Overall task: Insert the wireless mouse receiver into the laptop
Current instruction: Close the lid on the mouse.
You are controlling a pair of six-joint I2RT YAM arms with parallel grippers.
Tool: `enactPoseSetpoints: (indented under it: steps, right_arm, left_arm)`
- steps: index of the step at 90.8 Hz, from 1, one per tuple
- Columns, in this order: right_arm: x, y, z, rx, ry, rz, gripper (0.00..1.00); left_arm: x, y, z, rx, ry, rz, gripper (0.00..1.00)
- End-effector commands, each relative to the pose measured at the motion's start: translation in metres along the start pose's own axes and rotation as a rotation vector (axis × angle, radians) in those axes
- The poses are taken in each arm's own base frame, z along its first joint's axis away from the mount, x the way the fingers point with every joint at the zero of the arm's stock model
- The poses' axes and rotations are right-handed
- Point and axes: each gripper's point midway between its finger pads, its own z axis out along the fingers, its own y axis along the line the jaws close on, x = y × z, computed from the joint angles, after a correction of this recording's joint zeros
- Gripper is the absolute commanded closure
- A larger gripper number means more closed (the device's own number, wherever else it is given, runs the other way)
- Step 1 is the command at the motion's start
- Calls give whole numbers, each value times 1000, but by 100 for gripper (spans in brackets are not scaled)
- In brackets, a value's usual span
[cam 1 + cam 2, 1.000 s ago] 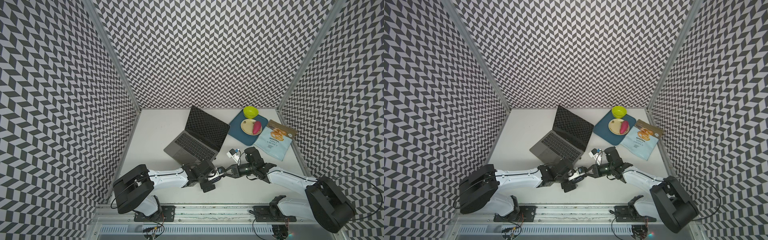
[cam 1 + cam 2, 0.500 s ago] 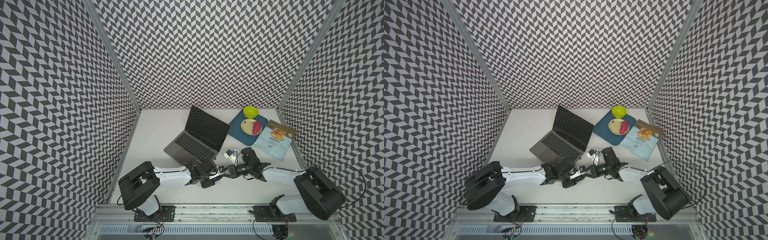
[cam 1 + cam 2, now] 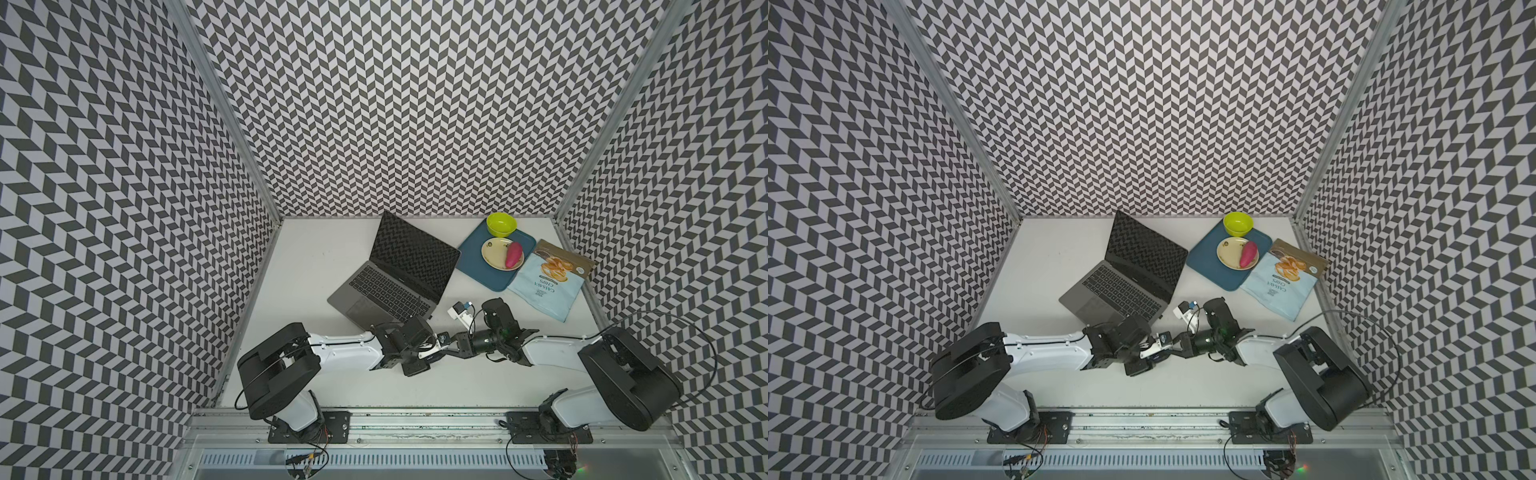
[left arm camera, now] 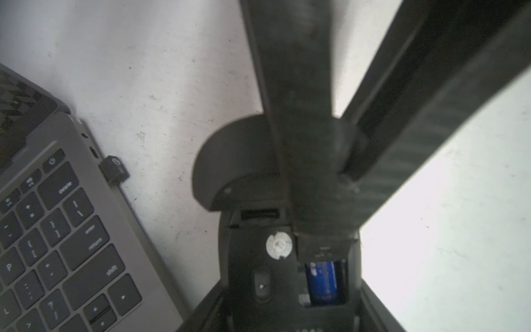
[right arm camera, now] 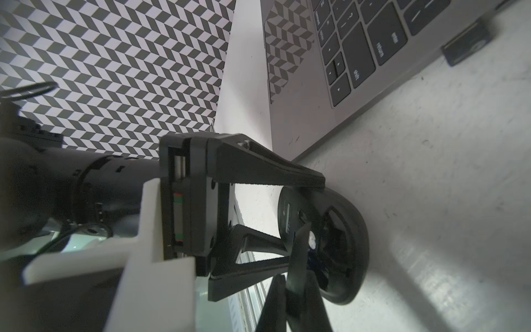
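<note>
Right end effector (image 4: 323, 218) pinched closed, tips inside upturned mouse (image 4: 258, 276) | left end effector (image 5: 303, 220) clamps mouse | receiver seen | laptop (image 4: 71, 230) port edge, dark nub (image 4: 114, 170) touching it, just beside both

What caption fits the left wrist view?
Left claw holds upturned mouse, battery bay open, right claw pinching its cover; receiver at the edge of the laptop.

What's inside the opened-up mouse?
Inside the mouse you can see a blue battery, next to a round white sticker. The right claw hides the rest of the inside.
</note>
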Motion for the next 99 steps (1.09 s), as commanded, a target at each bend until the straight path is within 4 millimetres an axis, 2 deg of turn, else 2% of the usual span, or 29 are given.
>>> enactPoseSetpoints:
  steps: [1, 21, 30, 73, 99]
  right_arm:
    - [8, -12, 3, 50, 6, 29, 93]
    - [1, -12, -1, 95, 2, 8, 77]
    - [-2, -10, -2, 96, -1, 2, 74]
    - [-2, -15, 6, 170, 19, -16, 78]
    - [-3, -32, 3, 282, 28, 0, 79]
  left_arm:
    - [-3, 0, 0, 13, 3, 0, 47]
    - [-2, 0, 0, 13, 3, -1, 47]
    - [-2, 0, 0, 14, 4, -2, 48]
    - [-1, -1, 1, 17, 10, 0, 48]
    - [-1, 0, 2, 14, 14, -1, 50]
